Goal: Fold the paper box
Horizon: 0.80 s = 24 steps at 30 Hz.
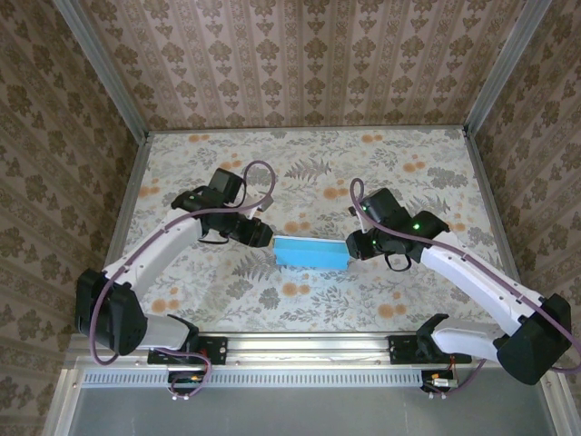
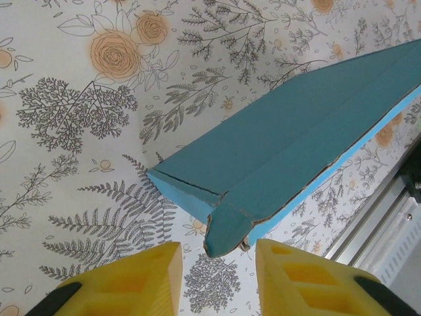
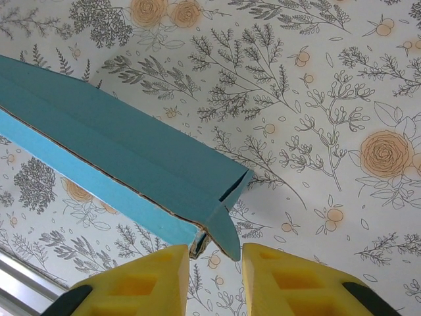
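Left tool and right tool flank one paper box.

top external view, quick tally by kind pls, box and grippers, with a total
paper box: 1
grippers: 2, the left gripper and the right gripper
total: 3
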Each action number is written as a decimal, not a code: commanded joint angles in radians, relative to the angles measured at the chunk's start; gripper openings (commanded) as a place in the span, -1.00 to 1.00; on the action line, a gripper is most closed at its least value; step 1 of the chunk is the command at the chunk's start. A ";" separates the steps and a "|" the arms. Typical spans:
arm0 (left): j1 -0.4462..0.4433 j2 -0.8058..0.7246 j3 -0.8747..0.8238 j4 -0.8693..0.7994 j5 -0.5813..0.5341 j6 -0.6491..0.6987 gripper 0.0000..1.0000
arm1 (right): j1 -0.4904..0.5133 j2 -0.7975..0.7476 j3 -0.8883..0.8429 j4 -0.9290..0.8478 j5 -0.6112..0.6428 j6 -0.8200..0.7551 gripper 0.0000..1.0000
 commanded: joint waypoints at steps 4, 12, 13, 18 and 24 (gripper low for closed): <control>-0.017 0.013 0.042 -0.003 0.013 0.023 -0.40 | -0.005 0.013 0.022 0.011 -0.005 -0.006 -0.50; -0.037 0.032 0.052 0.000 0.009 0.015 -0.49 | -0.005 0.013 0.019 0.027 -0.018 0.003 -0.65; -0.038 0.031 0.053 0.003 0.010 0.010 -0.53 | -0.005 0.013 0.021 0.027 -0.018 0.005 -0.67; -0.041 0.029 0.051 0.012 0.017 -0.019 -0.71 | -0.005 0.010 0.019 0.040 -0.036 0.015 -0.74; -0.046 0.033 0.036 0.038 0.035 -0.056 -0.81 | -0.005 0.012 0.012 0.058 -0.060 0.028 -0.77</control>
